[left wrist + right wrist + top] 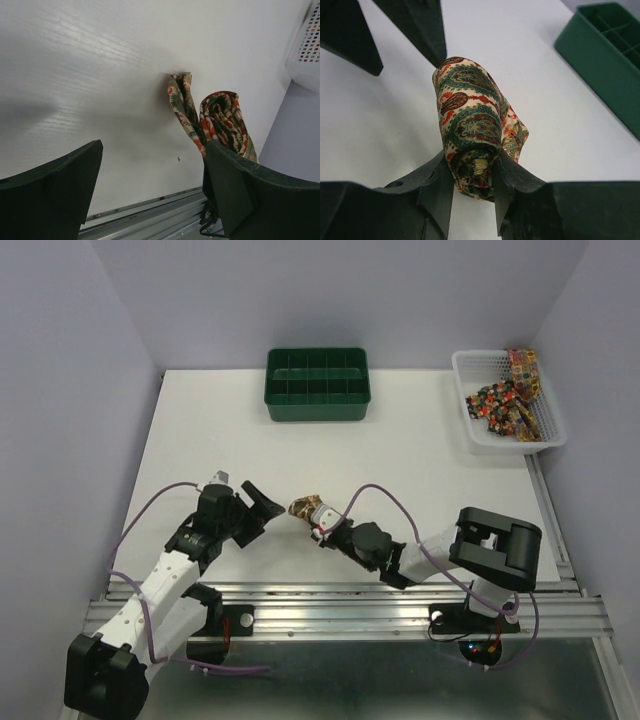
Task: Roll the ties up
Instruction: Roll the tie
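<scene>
Your right gripper (473,170) clamps the rolled tie (470,110), left gripper (153,149) gapes empty; next, probably hand it to the left gripper.

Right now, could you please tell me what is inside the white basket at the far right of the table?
A loose heap of patterned ties lies in the basket, part of it reaching above the far rim. How many there are, and anything beneath them, is covered.
</scene>
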You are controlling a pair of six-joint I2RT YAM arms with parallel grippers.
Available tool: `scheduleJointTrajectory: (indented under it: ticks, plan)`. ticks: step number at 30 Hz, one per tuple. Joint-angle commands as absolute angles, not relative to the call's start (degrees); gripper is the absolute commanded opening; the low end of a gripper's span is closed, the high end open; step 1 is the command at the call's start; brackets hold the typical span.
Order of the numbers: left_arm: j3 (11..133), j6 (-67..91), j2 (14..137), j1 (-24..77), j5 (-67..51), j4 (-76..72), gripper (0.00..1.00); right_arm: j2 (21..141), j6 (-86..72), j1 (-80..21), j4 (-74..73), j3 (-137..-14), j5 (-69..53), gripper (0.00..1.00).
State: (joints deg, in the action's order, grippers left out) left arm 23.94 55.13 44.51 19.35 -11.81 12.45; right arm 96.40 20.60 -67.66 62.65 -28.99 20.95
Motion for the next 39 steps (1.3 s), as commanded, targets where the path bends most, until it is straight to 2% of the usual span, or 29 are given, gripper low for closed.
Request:
scheduleJointTrajectory:
  ticks: [1, 6, 12, 15, 25, 35, 39]
  plan:
    - [20.7, 57.7, 43.2, 19.0, -13.7, 10.0, 0.93, 100.0, 18.3, -67.8, 67.0, -30.2, 10.9, 0.01]
    - [16.3, 60.2, 41.7, 19.0, -14.9, 8.3, 0.92, 102.6, 11.2, -67.9, 71.0, -28.3, 9.3, 0.01]
    - [14.4, 60.6, 42.1, 19.0, -16.6, 5.7, 0.92, 103.6, -4.6, -67.9, 72.8, -26.8, 12.0, 0.01]
    - [14.9, 59.1, 42.6, 19.0, -16.7, 5.3, 0.92, 103.2, -13.7, -67.4, 69.9, -27.6, 15.3, 0.01]
    - [14.3, 55.4, 44.8, 19.0, -20.7, 0.4, 0.92, 103.4, -37.7, -61.4, 62.8, -25.6, 13.6, 0.01]
    - [12.7, 52.0, 52.5, 19.1, -25.9, -13.2, 0.96, 105.6, -48.9, -56.4, 59.5, -24.7, 8.4, 0.01]
    - [13.6, 50.4, 58.3, 19.1, -28.5, -17.1, 0.97, 104.8, -51.7, -54.7, 50.7, -26.7, 9.8, 0.01]
